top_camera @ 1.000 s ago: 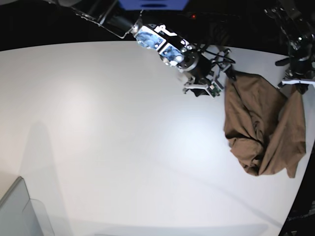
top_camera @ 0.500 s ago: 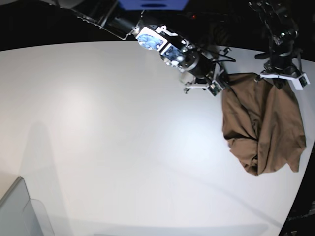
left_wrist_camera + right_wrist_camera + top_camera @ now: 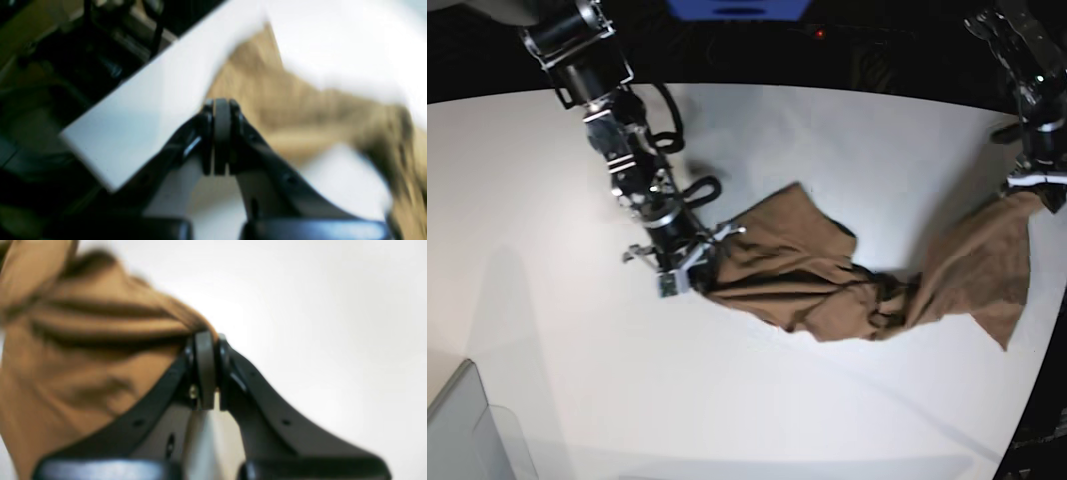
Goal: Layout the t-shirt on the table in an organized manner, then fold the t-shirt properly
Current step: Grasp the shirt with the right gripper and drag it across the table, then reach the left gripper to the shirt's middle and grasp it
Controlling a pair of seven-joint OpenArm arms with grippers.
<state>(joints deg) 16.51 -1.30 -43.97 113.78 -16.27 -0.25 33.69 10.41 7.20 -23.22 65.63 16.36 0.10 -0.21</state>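
The tan-brown t-shirt (image 3: 827,280) lies stretched and twisted across the white table (image 3: 577,330), bunched in the middle. On the base view's left, my right gripper (image 3: 695,272) is shut on the shirt's left end, low over the table. In the right wrist view the cloth (image 3: 83,350) is pinched between the closed fingertips of that gripper (image 3: 205,340). At the far right edge my left gripper (image 3: 1037,190) is shut on the shirt's other end, which rises off the table. In the blurred left wrist view the jaws of the left gripper (image 3: 221,106) are closed, with cloth (image 3: 283,100) just beyond them.
A grey translucent bin corner (image 3: 467,430) sits at the front left. The table's curved edge (image 3: 1027,400) runs close beside the shirt's right end. Dark frame and cables lie behind the table's back edge.
My right gripper has shut on the shirt's edge and swung left and forward, pulling the hanging bundle out across the table. The left gripper shifted back to the right, still holding its end.
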